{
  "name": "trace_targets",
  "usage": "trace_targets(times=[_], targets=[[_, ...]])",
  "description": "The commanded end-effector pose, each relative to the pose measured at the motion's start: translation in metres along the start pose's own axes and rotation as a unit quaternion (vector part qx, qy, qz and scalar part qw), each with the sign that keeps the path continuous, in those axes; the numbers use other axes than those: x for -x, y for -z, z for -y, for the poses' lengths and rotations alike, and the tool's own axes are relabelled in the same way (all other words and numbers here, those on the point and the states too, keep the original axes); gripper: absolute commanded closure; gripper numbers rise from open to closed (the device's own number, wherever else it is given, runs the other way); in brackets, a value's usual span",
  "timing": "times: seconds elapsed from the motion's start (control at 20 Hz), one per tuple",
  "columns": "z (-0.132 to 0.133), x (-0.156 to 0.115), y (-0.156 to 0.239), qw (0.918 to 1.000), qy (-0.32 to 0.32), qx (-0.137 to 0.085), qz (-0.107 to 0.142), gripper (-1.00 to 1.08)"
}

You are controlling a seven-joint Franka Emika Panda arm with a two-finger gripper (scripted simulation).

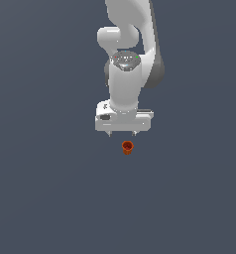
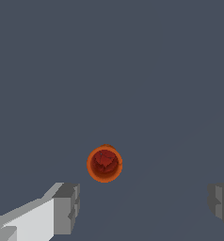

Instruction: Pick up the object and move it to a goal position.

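The object is a tiny orange-red cup (image 1: pixel 127 147) with a round rim and a dark hollow centre, resting on the flat grey surface. My white gripper (image 1: pixel 121 134) hangs just above and slightly behind it in the exterior view, its short fingertips spread wide and holding nothing. In the wrist view the cup (image 2: pixel 104 164) lies ahead of the gap between the two grey fingertips (image 2: pixel 67 207), apart from both. The gripper (image 2: pixel 144 207) is open and much wider than the cup.
The white arm (image 1: pixel 127 59) rises from the gripper toward the top of the exterior view. The plain dark grey surface (image 1: pixel 50 198) fills both views. No goal marker shows.
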State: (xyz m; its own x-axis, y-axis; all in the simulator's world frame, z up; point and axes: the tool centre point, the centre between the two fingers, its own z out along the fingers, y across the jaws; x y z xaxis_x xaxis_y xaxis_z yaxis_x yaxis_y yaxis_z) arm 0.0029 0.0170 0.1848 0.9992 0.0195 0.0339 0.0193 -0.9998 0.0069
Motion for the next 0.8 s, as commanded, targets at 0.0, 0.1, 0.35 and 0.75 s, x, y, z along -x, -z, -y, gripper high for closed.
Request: trace_targets(times=[0.0, 0.1, 0.35, 0.75], targets=[[0.0, 0.0, 0.0, 1.0, 0.0, 0.0, 0.0, -0.92], [-0.001, -0.001, 0.0, 1.0, -0.002, 0.0, 0.0, -0.92], [-0.013, -0.008, 0.006, 0.9998, -0.018, -0.004, -0.003, -0.92], [-0.014, -0.008, 0.003, 0.9997, -0.025, -0.005, -0.003, -0.92]])
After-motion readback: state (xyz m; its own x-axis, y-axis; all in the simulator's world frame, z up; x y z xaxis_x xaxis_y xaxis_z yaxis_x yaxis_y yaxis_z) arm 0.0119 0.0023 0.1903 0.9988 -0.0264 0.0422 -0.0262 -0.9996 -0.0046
